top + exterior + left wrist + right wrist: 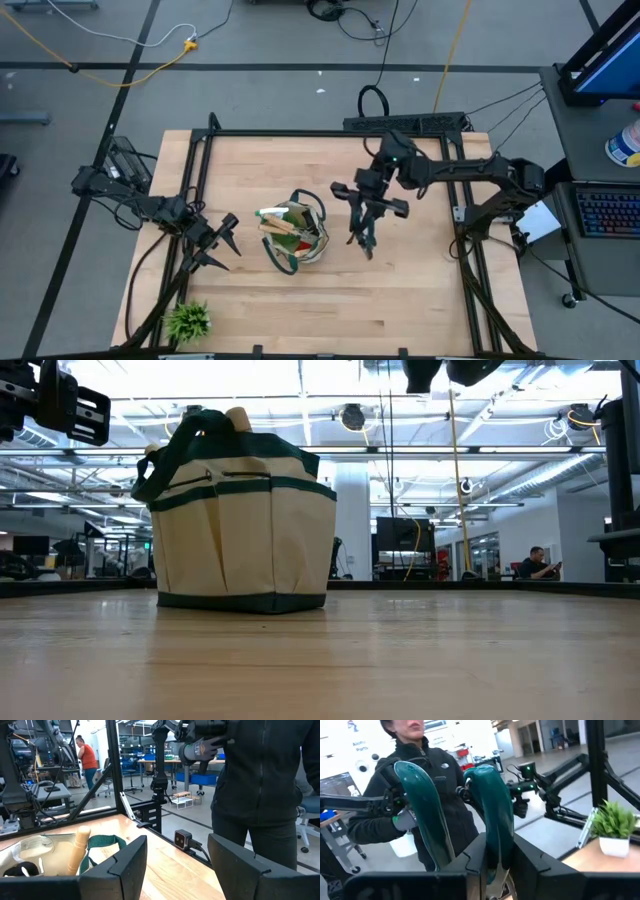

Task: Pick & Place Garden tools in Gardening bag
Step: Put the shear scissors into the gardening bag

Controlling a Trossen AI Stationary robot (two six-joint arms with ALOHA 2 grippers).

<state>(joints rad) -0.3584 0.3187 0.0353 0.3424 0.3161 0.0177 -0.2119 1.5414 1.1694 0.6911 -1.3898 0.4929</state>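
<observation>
I am looking straight down on the worktop (400,290) and reading it as a clock, with 12 at the far edge. At about 7 o'clock, near the front corner, the small spiky green plant (188,320) is sitting in its white pot. Just above it, at roughly 9 o'clock, my left gripper (222,245) is hanging with its 2 fingers spread wide, pinching nothing; in its wrist view the fingers (122,867) are standing well apart and the gap is showing bare wood.

Near the centre, the gardening bag (295,238) is standing upright on the worktop, mouth open. From the low camera I am seeing its beige front, dark green trim and a loop handle (245,525). Inside it, a wooden handle (77,847) is sticking up beside the green strap, and a white-and-green item is lying across the bag's mouth at its 10 o'clock rim; I cannot tell which tool that is.

At about 2 o'clock from the bag, my right gripper (364,238) is hovering above the worktop, pointing roughly level, pressed onto the pruning shears (492,820), whose 2 teal-green handles are rising out of the fingers in the wrist view. A person in a dark jacket (440,795) is standing beyond the table.
</observation>
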